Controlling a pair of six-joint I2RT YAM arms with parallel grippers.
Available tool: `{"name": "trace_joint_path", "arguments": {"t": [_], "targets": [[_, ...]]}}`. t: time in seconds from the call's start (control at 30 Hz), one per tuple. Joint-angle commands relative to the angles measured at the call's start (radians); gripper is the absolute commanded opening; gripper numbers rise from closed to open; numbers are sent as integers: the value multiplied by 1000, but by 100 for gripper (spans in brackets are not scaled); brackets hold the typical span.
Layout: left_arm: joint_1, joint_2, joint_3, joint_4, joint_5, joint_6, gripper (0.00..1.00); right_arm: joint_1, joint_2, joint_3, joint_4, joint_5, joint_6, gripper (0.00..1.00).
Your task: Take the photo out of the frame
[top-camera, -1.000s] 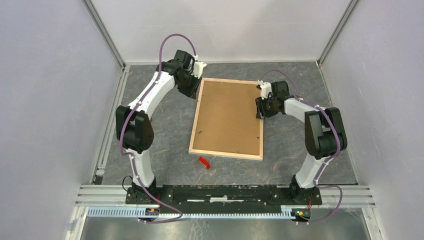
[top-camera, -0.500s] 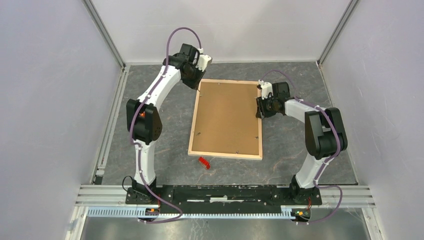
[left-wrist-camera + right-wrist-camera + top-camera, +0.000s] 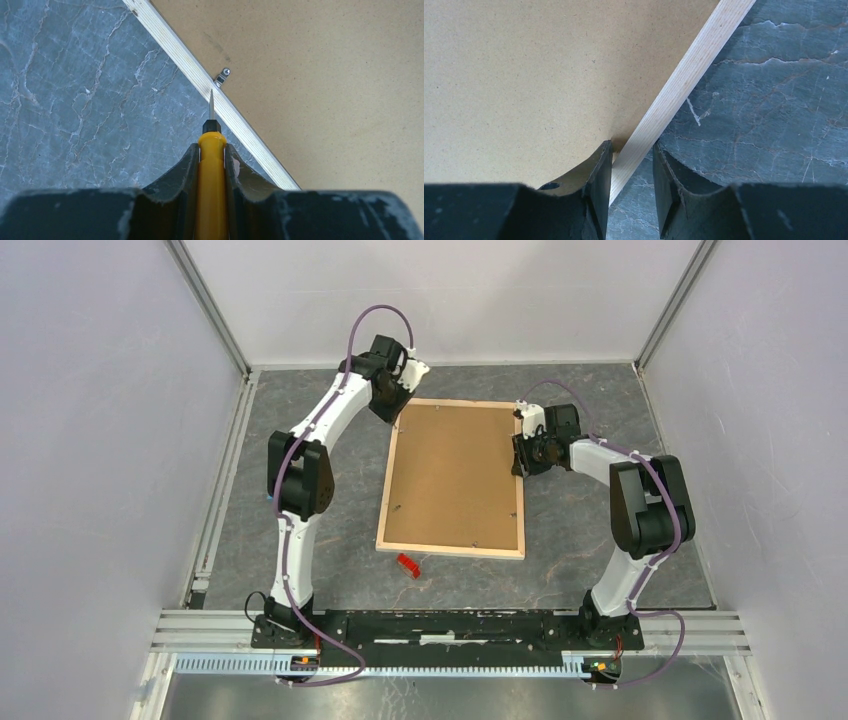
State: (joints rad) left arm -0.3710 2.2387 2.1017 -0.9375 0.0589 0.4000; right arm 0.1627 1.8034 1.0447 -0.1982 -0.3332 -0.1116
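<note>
Face down on the grey marbled table (image 3: 300, 420), the frame (image 3: 450, 548) lay with its long axis running near to far between the two arms. Its brown backing board (image 3: 455, 475) was uppermost. The photo was out of sight, presumably sealed beneath that board.

At the frame's far-left corner, the left gripper (image 3: 212, 150) was pressed together on a yellow-handled tool (image 3: 212, 190). The thin blade pointed past the fingertips and across the pale wood of the left rail. Just beyond the blade tip, on the board side of the rail, sat a small metal tab (image 3: 223, 76). Whether the tip touched the rail could not be told.

Across the frame, the right gripper (image 3: 631, 160) straddled the right rail (image 3: 694, 65). One finger stood on the board side and the other on the table side, apparently pinching the wood to steady it.

The coming move looked to turn on that tab, which lay directly ahead of the tool, a short reach further in over the rail. That made the left arm far the nearer of the two. With the board not yet released, the task stood at an early stage.

A small red object (image 3: 406, 563) lay on the table just off the frame's near edge.
</note>
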Motion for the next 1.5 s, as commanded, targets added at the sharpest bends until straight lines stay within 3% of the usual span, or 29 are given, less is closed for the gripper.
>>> {"name": "trace_joint_path", "arguments": {"t": [0.0,1.07,1.47], "targets": [[-10,5,59,19,15,58,2,22,20,-41,-64,-42,-46,38],[-38,53,70,28,-84,170,2,22,30,-58,-43,-59,-12,37],[-87,19,-15,-16,-100,258,2,23,35,-51,-41,-54,-2,37]]}}
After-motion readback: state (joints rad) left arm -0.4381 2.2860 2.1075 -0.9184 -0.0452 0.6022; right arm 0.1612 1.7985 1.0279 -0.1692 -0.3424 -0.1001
